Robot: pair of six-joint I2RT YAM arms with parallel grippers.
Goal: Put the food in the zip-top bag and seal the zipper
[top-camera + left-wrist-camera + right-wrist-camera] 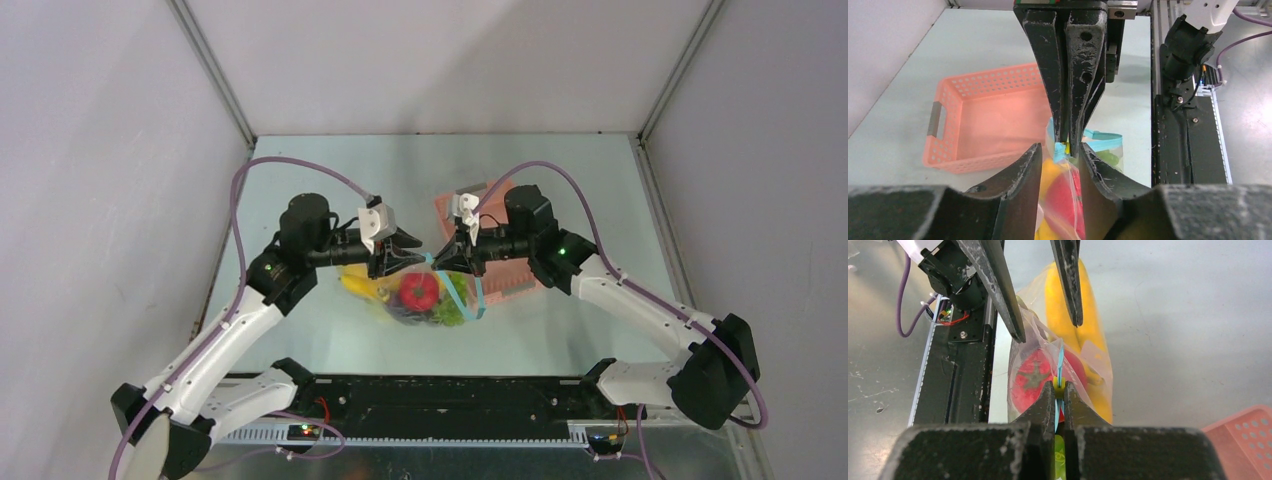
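- Right pincer [1059, 388] is pinched narrow on the zipper [1060, 362] and holds the bag's mouth edge up. Left pincer [403, 250] stands apart-jawed, a finger on either side of the bag top, gripping nothing.
- Table [320, 190]: the bag sits mid-table between the two arms.
- Basket [980, 80] is near the bag, on the right arm's side. No food shows in it from the left wrist, so I judge the loading done and the sealing in hand.
- Bag [1095, 357] hangs from the right pincer with the food inside.
- Banana [1093, 305] lies along the far side of the bag.
- Red fruit [1030, 380] presses against the film just under the zipper.
- To seal well, the left pincer should probably close on the blue strip alone, just beside the right's hold. It would then run along the strip while the right pincer keeps it taut and straight. The fruit sits high, so a low pinch risks catching film or fruit and leaving a gap.
- Right wrist view shows the strip edge-on inside its own jaws and the left fingers spread above the bag; the top view shows only the latter.
- Left wrist view shows the basket's inside and the right fingers meeting on the strip.
- Top view alone shows the strip's full run, slanting towards the near edge, past some green food [448, 313].
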